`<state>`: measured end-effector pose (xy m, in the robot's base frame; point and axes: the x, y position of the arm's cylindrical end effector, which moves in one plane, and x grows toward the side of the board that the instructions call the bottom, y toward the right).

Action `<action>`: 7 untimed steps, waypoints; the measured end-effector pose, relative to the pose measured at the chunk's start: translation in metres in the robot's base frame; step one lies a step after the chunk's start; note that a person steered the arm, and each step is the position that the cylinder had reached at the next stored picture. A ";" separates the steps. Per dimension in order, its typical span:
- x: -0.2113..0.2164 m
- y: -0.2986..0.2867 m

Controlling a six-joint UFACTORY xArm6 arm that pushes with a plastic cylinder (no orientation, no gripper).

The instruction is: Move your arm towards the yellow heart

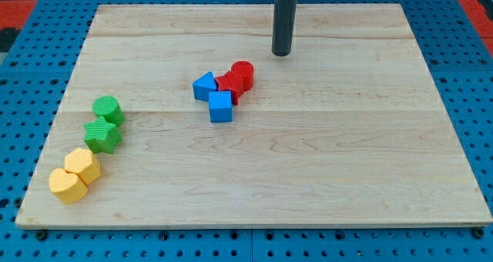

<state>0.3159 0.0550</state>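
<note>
On wooden board (308, 177), eight blocks.

On the tabletop (323, 169), the red cylinder (243, 73) is sitting just lower-left of my tip (282, 54), the blue cube (220, 106) is lying beyond it, and the yellow heart (67, 185) is lying farthest lower-left.

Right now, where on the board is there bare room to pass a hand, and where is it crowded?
Bare: the whole right half of the board, right of the blue cube, and the bottom strip. Also the stretch between the green blocks and the blue triangle. Crowded: the red-blue cluster below-left of my tip, and the left edge down to the yellow heart.
</note>
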 end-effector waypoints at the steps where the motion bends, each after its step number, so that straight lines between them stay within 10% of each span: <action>1: 0.004 0.016; 7: 0.010 0.038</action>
<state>0.3257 0.0928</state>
